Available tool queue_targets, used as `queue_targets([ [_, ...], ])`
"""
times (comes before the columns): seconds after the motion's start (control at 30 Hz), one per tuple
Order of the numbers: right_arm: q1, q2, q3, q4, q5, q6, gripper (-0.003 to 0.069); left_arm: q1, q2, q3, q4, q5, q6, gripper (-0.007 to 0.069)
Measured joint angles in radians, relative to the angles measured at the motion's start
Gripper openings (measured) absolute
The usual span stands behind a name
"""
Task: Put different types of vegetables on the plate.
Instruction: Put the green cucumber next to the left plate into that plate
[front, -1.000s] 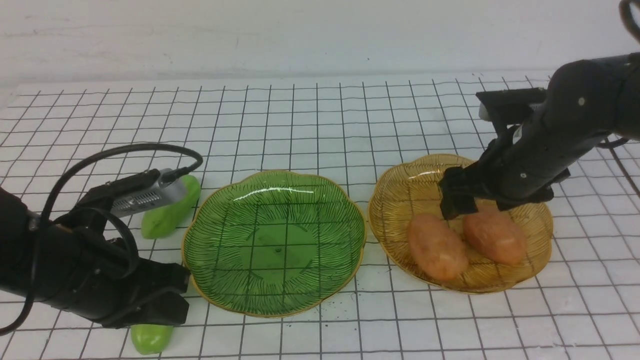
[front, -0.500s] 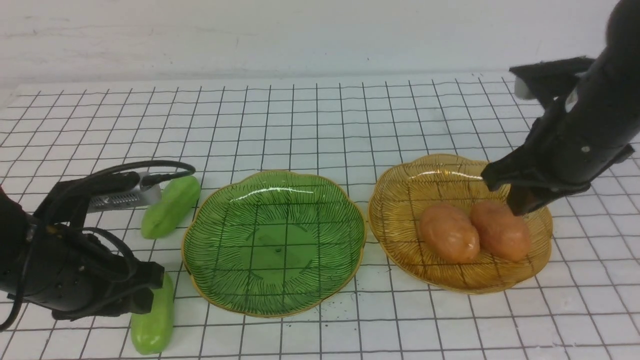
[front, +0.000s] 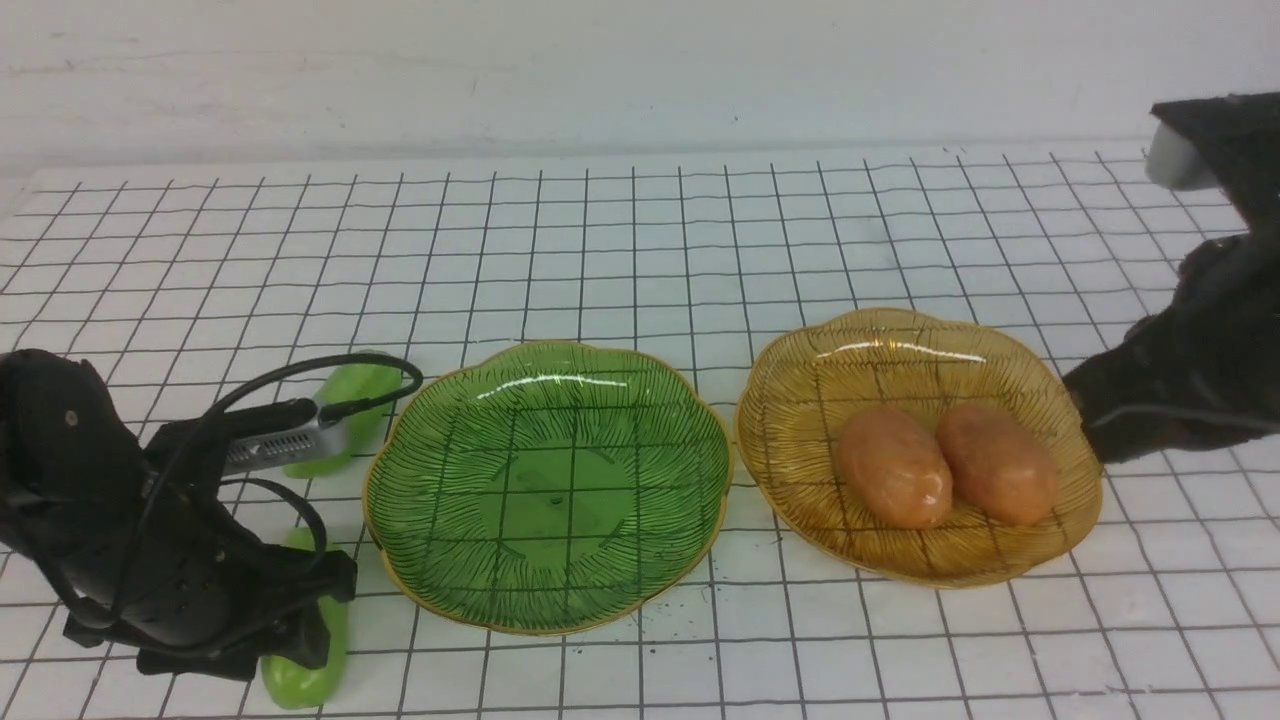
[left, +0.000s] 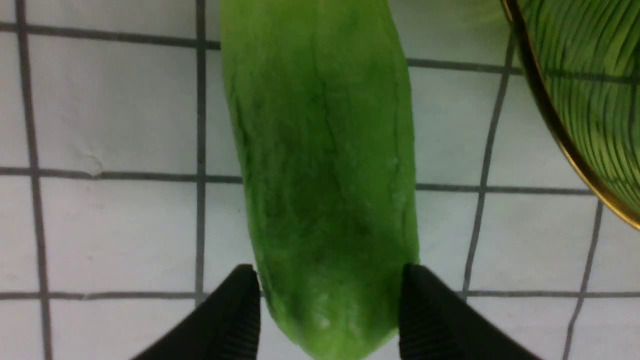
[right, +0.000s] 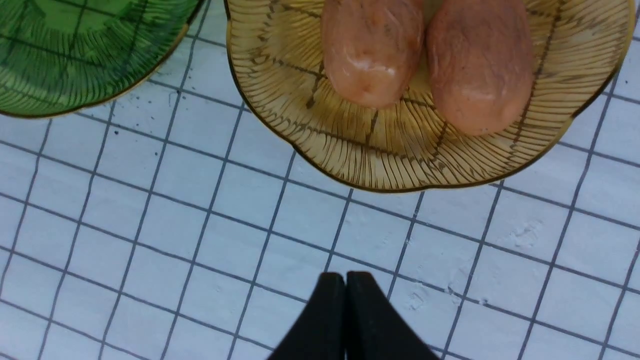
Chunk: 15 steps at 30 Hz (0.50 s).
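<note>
Fingers (left: 235, 320) of the left gripper (left: 327, 272) stand spread, flanking the end of a smooth light-green cucumber toy (left: 320, 150) lying on the gridded white desk (front: 640, 220) beside a ribbed green plate (front: 550, 490). 2 glossy orange-brown potato toys (front: 893, 467) touch on an amber plate (front: 800, 400); the right gripper's (right: 346, 280) fingers are pressed together, empty.

a white black-gridded table (front: 640, 230) meets a pale wall (front: 600, 70), with perhaps dark crumbs (front: 672, 598) scattered.

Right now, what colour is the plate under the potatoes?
Amber plate, see-through, with fine dark lines; clearest in the right wrist view.
</note>
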Motion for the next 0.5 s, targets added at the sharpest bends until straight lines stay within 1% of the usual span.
queue_targets([
  [0.2,0.000,0.000,0.028,0.011,0.000,-0.023,-0.0014,0.000,0.034,-0.009,-0.020,-0.005,0.001,0.0340],
  [0.3,0.000,0.000,0.046,0.014,-0.001,-0.031,-0.0014,0.000,0.037,-0.010,-0.019,-0.001,0.002,0.0323],
  [0.43,0.000,0.000,0.061,0.014,-0.001,-0.035,-0.0014,0.000,0.038,-0.020,-0.002,0.019,0.003,0.0312],
  [0.5,0.000,0.000,0.066,0.014,-0.001,-0.036,-0.0014,0.000,0.025,-0.031,0.043,0.050,0.003,0.0309],
])
